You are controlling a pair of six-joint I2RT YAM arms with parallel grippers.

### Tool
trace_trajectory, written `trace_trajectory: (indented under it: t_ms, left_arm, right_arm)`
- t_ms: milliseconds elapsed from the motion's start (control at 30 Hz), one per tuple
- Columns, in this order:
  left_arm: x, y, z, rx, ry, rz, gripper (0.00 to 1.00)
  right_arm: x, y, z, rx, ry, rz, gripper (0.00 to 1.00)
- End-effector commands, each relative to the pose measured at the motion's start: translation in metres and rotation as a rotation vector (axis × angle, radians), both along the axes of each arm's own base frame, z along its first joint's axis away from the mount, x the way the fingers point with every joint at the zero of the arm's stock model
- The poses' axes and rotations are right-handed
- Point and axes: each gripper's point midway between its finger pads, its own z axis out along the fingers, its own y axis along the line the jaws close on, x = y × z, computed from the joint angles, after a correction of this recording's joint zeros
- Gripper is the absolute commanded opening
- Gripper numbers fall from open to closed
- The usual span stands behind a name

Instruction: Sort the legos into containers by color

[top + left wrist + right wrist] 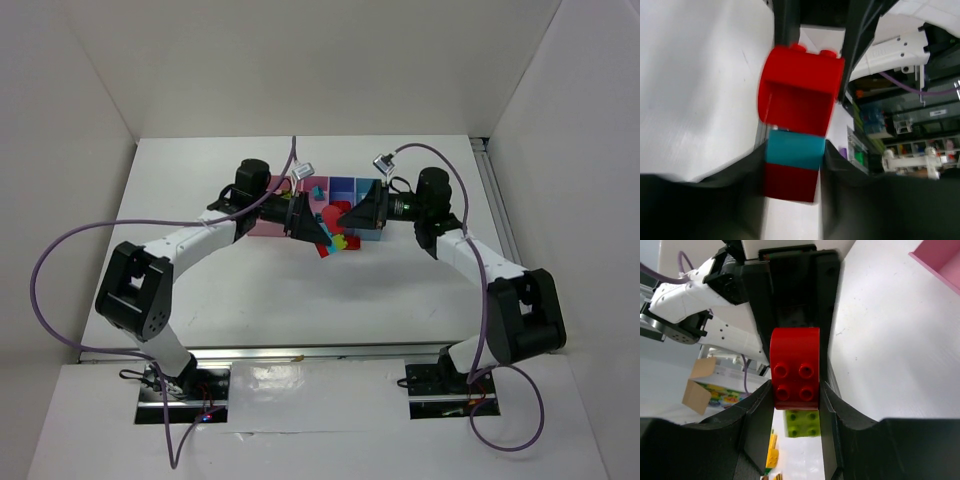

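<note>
A: Where do the arms stand?

B: Both reach in over the table. They meet nose to nose just in front of the bins. In the top view the two black heads nearly touch. A brick cluster lies right by them, with red, lime and cyan in it.

A: Right gripper?

B: The right gripper is clamped on a red brick. In its wrist view both fingers press the brick's flanks. Four studs face the camera and the rounded end points at the other arm's head. A lime brick shows in the gap below the red one. It is not joined to it but lies beyond.

A: Left gripper?

B: The left gripper is closed on a cyan brick, with a finger against each side and no gap visible. The view is blurred, so the contact is read from edges only.

A: What sits on the cyan one?

B: It is the middle of a stack. The lime brick is on the far end, near the right arm's dark fingers. A second red brick is on the near end, deep between the left fingers. The right gripper's red brick is separate.

A: Bins?

B: Pink sections are at the left and blue at the right. One cyan piece sits inside the row. Which section, cannot tell.
</note>
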Motion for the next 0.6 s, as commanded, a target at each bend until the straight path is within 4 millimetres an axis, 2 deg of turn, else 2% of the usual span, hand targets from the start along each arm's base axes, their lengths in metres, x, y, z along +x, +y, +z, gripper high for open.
trace_trajectory:
  t_ms: [0, 67, 100, 133, 267, 333, 367, 400, 500, 533, 567]
  left_arm:
    - [0.002, 0.004, 0.006, -0.039, -0.052, -0.034, 0.36]
    - [0.005, 0.006, 0.009, -0.038, -0.051, -0.025, 0.21]
    - [0.004, 0.007, 0.008, -0.034, -0.041, -0.025, 0.12]
    - [0.010, 0.009, 0.010, -0.038, -0.059, -0.014, 0.00]
    - [0.018, 0.022, 0.002, -0.008, -0.026, 0.030, 0.00]
    - [0.021, 0.032, -0.004, 0.008, -0.006, 0.042, 0.00]
    - [0.022, 0.036, -0.007, 0.016, 0.002, 0.050, 0.00]
    - [0.023, 0.040, -0.010, 0.022, -0.006, 0.056, 0.00]
    - [0.036, 0.054, -0.014, 0.076, 0.014, 0.134, 0.00]
    - [0.037, 0.055, -0.019, 0.101, 0.034, 0.155, 0.00]
    - [0.042, 0.060, -0.023, 0.120, 0.046, 0.189, 0.00]
  right_arm:
    - [0.003, 0.004, 0.009, 0.018, -0.059, 0.013, 0.27]
    - [0.003, 0.004, 0.009, 0.018, -0.059, 0.013, 0.25]
    - [0.004, 0.004, 0.011, 0.016, -0.073, 0.014, 0.25]
    - [0.007, 0.002, 0.003, 0.003, -0.042, 0.005, 0.25]
    - [0.026, -0.016, 0.010, -0.026, -0.096, -0.066, 0.25]
    - [0.044, -0.021, 0.014, -0.069, -0.133, -0.140, 0.25]
    - [0.049, -0.025, 0.001, -0.136, -0.111, -0.170, 0.25]
    - [0.065, -0.030, 0.001, -0.179, -0.123, -0.253, 0.25]
    - [0.093, -0.038, -0.011, -0.299, -0.092, -0.399, 0.25]
    - [0.112, -0.044, -0.009, -0.343, -0.095, -0.496, 0.24]
    - [0.117, -0.044, -0.029, -0.408, -0.033, -0.514, 0.24]
